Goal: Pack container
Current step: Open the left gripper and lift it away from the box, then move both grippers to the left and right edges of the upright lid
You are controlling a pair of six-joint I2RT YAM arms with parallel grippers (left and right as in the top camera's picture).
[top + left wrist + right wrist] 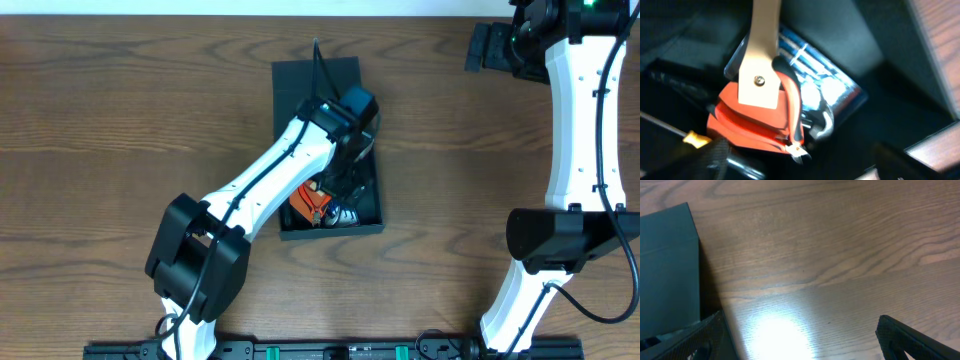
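Observation:
The dark teal container (pixel 316 82) lies open at the table's middle, its flap lid laid back toward the far side. My left gripper (pixel 342 188) reaches down into it. In the left wrist view its fingers (pixel 805 169) are spread wide and hold nothing. They hang just above orange-handled cutters (pixel 757 125), a tan flat bar (pixel 762 45), a clear packet of metal parts (pixel 830 85) and a yellow-tipped tool (pixel 692 138). My right gripper (pixel 486 47) is open and empty at the far right (pixel 800 340). The container's side also shows in the right wrist view (pixel 665 270).
The wooden table (pixel 120 120) stretches to both sides of the container. The right arm's white links (pixel 580 130) stand along the right edge. A black rail (pixel 330 350) runs along the front edge.

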